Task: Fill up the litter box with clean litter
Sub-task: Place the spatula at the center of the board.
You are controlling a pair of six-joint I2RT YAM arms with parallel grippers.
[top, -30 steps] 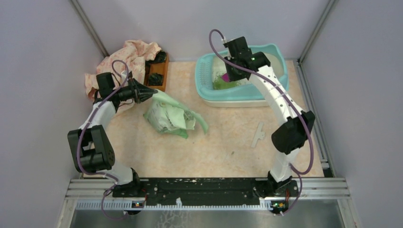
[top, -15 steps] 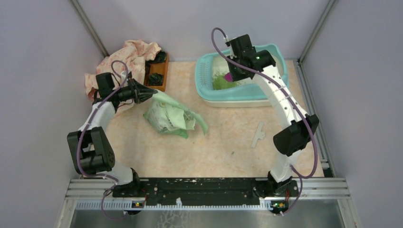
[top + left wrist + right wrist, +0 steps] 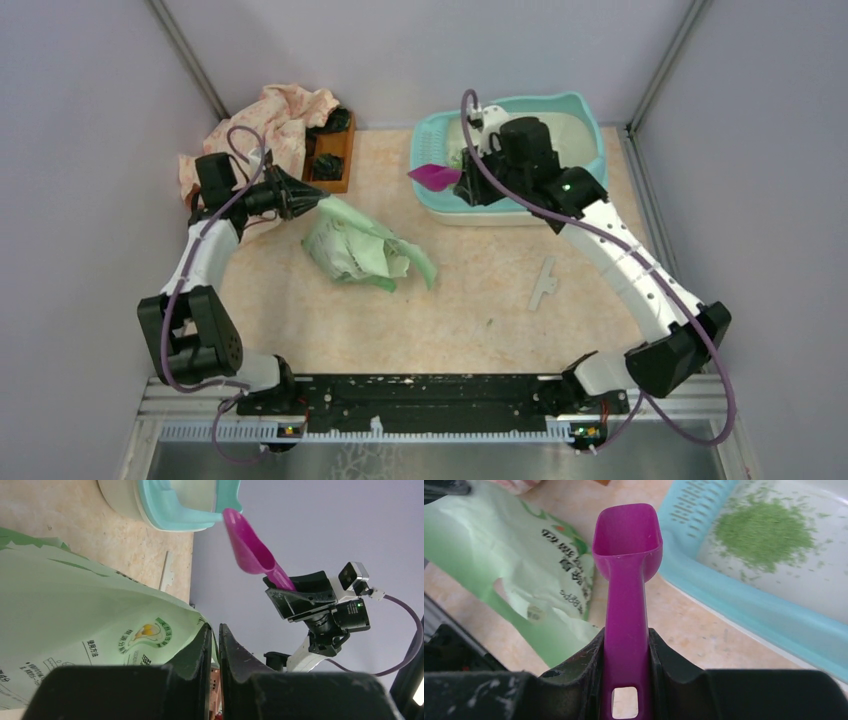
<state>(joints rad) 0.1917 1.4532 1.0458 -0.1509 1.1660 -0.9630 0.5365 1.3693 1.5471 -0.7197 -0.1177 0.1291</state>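
The teal-rimmed litter box (image 3: pixel 588 115) stands at the back right; its rim also shows in the right wrist view (image 3: pixel 744 610). A pile of green clean litter (image 3: pixel 764 532) lies in its cream basin. My right gripper (image 3: pixel 466 184) is shut on the handle of a purple scoop (image 3: pixel 432 176), whose empty bowl (image 3: pixel 626 532) hangs over the table just left of the box's perforated end. My left gripper (image 3: pixel 318 199) is shut on the top edge of the pale green litter bag (image 3: pixel 355 245), seen close in the left wrist view (image 3: pixel 75 620).
A small brown wooden tray (image 3: pixel 333 152) and a crumpled pink cloth (image 3: pixel 270 125) lie at the back left. A white flat plastic piece (image 3: pixel 544 282) lies on the table right of centre. Grey walls enclose three sides.
My right gripper has swung the scoop out of the litter box, leftward and nearer, past the box's left end. The scoop's bowl shows empty now. The left gripper still holds the bag.
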